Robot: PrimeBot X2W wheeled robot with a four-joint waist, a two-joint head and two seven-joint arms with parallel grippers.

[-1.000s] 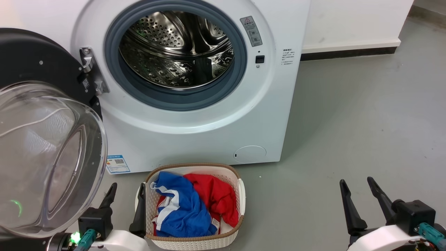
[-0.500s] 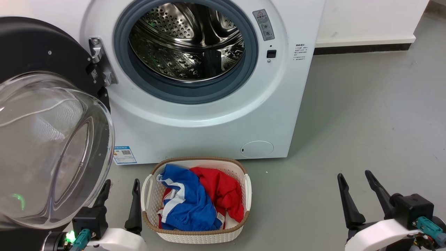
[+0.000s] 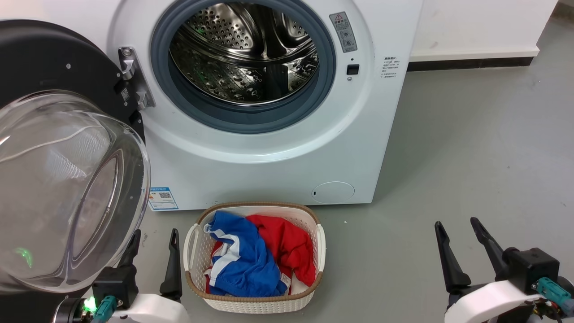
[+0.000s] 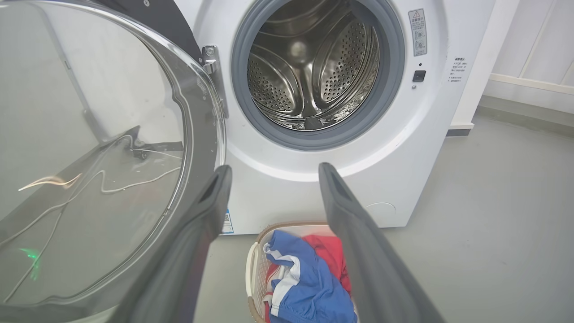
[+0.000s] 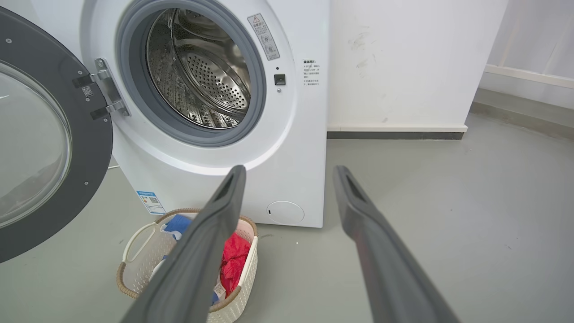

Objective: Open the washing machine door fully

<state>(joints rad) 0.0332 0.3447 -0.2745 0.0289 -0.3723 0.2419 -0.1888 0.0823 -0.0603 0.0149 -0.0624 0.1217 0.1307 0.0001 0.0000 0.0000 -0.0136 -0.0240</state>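
Washing machine door (image 3: 49,67) (glossy black) wide open

Grey floor (image 3: 471,157), white wall (image 3: 475,22), dark skirting (image 3: 466,64)

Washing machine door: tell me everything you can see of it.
The door is a large round glossy black ring dotted with small screws, with a bulging clear glass bowl in its centre that catches a green glint. It is swung wide open to the left of the drum opening, on a metal hinge fixed to the white washing machine. The left gripper is open, its fingers close to the bowl's lower edge; whether they touch it cannot be told.
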